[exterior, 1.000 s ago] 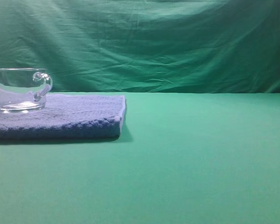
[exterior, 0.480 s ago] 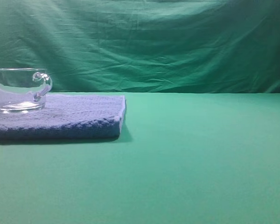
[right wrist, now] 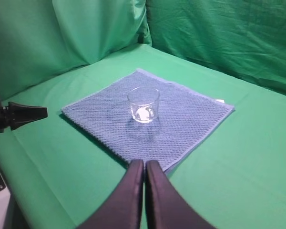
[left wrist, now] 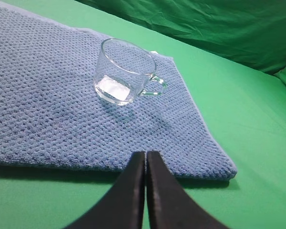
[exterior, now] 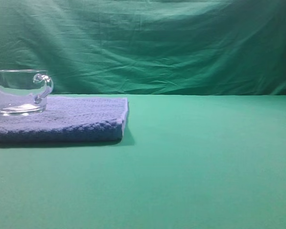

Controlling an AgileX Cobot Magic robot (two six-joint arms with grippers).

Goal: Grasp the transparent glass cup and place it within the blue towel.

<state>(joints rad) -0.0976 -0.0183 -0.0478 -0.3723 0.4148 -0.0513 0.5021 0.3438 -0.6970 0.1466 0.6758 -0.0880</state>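
A green cloth covers the counter [exterior: 205,162] and hangs in creases as a backdrop [exterior: 157,43] behind it. Nearest in each wrist view, a pair of black fingers is pressed together tip to tip with nothing between them: the left gripper [left wrist: 146,155] sits at the towel's near edge, and the right gripper [right wrist: 145,163] is just short of the towel's near corner, well apart from the cup. In the right wrist view the left gripper shows again as a dark pointed shape at the far left, over bare green cloth.

Beyond them lies one blue towel [left wrist: 47,109], a thick, flat, folded slab of nubbly blue-lavender weave, far wider than the cup.

On it stands one transparent glass cup [left wrist: 125,71], upright, short and wide, with straight clear walls, a thick bright base and a small looped handle [left wrist: 155,86]. It is empty. In the exterior view it stands toward the far left of the towel, handle pointing right.
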